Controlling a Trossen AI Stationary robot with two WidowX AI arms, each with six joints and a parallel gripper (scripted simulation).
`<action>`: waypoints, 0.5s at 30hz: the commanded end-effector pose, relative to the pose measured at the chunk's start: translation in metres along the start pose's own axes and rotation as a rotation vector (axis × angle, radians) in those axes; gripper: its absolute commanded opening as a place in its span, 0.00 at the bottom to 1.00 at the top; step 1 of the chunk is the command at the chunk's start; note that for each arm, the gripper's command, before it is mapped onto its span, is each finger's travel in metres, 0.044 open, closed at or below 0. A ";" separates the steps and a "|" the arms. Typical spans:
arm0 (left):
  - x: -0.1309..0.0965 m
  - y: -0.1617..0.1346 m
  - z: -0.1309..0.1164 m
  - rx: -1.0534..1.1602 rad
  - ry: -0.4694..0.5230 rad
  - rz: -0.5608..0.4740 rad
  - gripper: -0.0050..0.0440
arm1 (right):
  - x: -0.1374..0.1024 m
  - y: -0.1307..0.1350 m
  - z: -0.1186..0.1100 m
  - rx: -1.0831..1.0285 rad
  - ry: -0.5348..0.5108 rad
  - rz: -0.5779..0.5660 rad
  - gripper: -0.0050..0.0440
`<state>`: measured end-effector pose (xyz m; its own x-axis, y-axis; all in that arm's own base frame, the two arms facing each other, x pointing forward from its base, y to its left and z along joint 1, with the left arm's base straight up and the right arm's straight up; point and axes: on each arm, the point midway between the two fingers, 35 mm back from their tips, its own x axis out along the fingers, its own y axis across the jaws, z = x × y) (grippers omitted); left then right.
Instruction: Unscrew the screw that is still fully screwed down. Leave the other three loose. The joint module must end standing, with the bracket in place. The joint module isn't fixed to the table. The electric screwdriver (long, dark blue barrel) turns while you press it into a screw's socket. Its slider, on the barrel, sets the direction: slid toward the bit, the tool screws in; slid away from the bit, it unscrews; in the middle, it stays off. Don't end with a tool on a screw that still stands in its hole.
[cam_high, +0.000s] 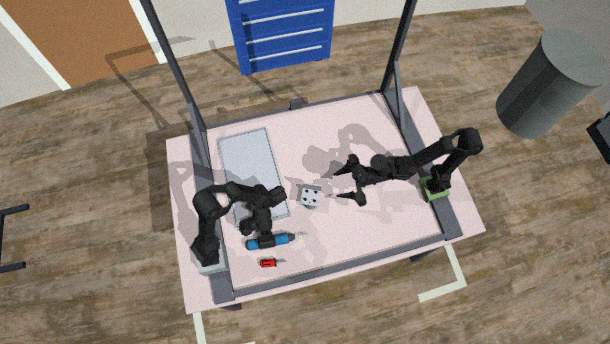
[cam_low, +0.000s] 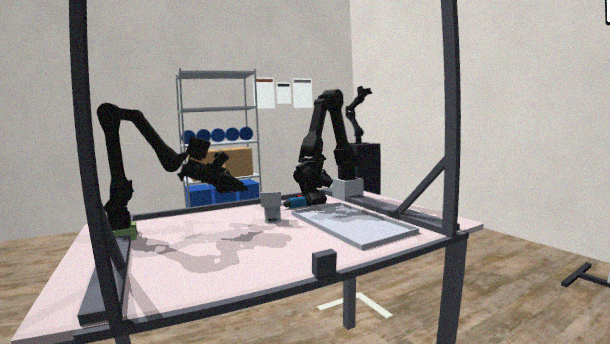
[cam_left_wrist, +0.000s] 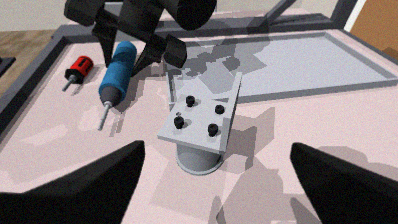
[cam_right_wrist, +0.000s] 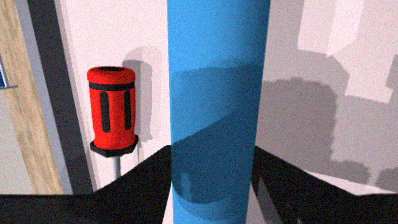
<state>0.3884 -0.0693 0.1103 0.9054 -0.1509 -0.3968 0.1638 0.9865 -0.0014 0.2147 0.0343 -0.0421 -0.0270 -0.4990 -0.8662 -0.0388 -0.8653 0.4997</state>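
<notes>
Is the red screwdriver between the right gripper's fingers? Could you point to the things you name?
No, the red screwdriver (cam_right_wrist: 112, 110) lies to one side, and the blue barrel (cam_right_wrist: 215, 100) is between the fingers.

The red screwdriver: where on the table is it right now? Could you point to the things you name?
In the top view, the red screwdriver (cam_high: 268, 263) (cam_left_wrist: 81, 67) (cam_right_wrist: 112, 107) lies near the table's lower edge, just below the blue electric screwdriver (cam_high: 254, 244) (cam_left_wrist: 118, 72) (cam_right_wrist: 217, 100).

We see smooth blue plastic on the electric screwdriver (cam_high: 254, 244) (cam_low: 298, 202) (cam_left_wrist: 118, 72) (cam_right_wrist: 218, 45), glossy red plastic on the small screwdriver (cam_high: 268, 263) (cam_left_wrist: 81, 66) (cam_right_wrist: 113, 110), matt grey metal-looking bracket (cam_high: 310, 195) (cam_low: 270, 198) (cam_left_wrist: 200, 117), wood-look floor (cam_high: 350, 295) (cam_low: 525, 310).
</notes>
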 end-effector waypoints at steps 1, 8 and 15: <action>0.004 0.004 -0.014 0.001 -0.028 0.005 0.92 | -0.004 0.000 -0.004 0.009 0.016 -0.008 0.43; 0.009 0.006 -0.035 0.001 -0.064 0.007 0.92 | -0.004 0.000 -0.004 0.009 0.016 -0.008 0.43; 0.015 0.008 -0.060 0.001 -0.106 0.008 0.92 | -0.004 0.000 -0.004 0.009 0.016 -0.008 0.43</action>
<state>0.3782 -0.0626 0.0525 0.9297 -0.1511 -0.3359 0.1596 0.9872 -0.0024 0.2147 0.0343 -0.0421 -0.0270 -0.4990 -0.8662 -0.0388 -0.8653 0.4997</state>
